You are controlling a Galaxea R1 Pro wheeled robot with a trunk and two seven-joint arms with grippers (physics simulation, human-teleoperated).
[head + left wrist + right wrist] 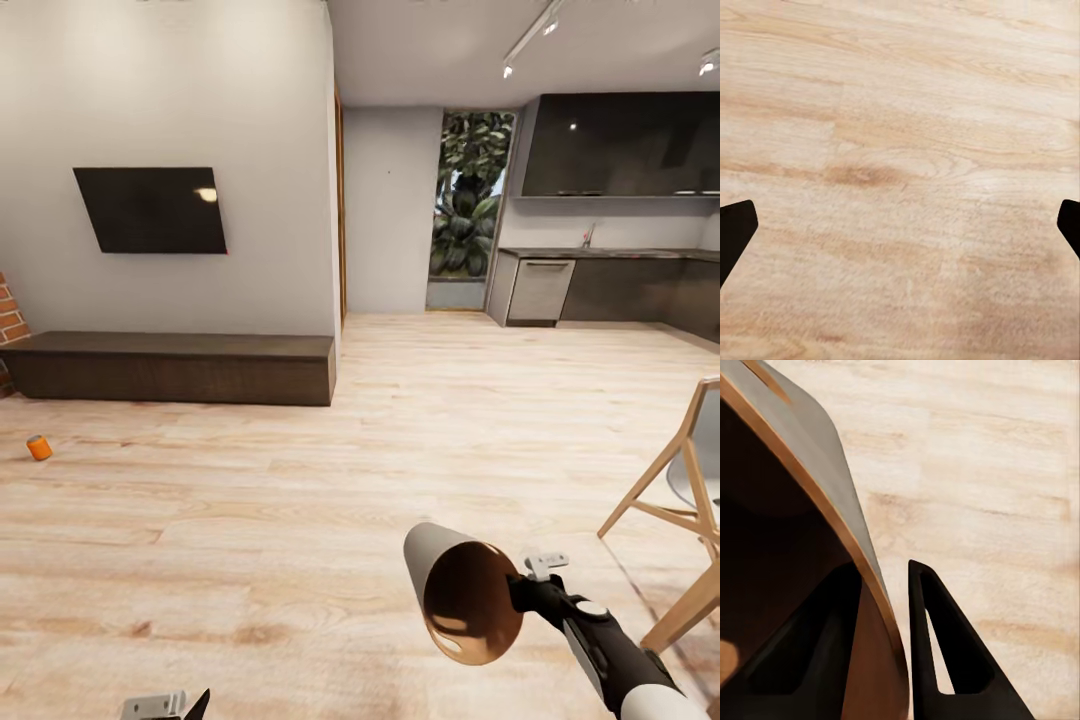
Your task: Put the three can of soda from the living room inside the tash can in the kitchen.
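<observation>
One bright orange can of soda (40, 447) stands on the wood floor at the far left, in front of the low bench. My right gripper (515, 592) is shut on the rim of the tash can (465, 592), which is held off the floor and tipped sideways so its brown inside faces me. In the right wrist view one finger is inside the tash can (787, 510) and the other finger (945, 660) outside its wall. My left gripper (170, 706) hangs low and open over bare floor, its fingertips (735, 232) wide apart. The other cans are out of view.
A dark low bench (170, 365) runs under a wall-mounted TV (150, 208). Red brick (8, 312) shows at the left edge. The kitchen (610, 275), with grey fronts and a dark countertop, lies far back right. A wooden chair (680, 505) stands close on my right.
</observation>
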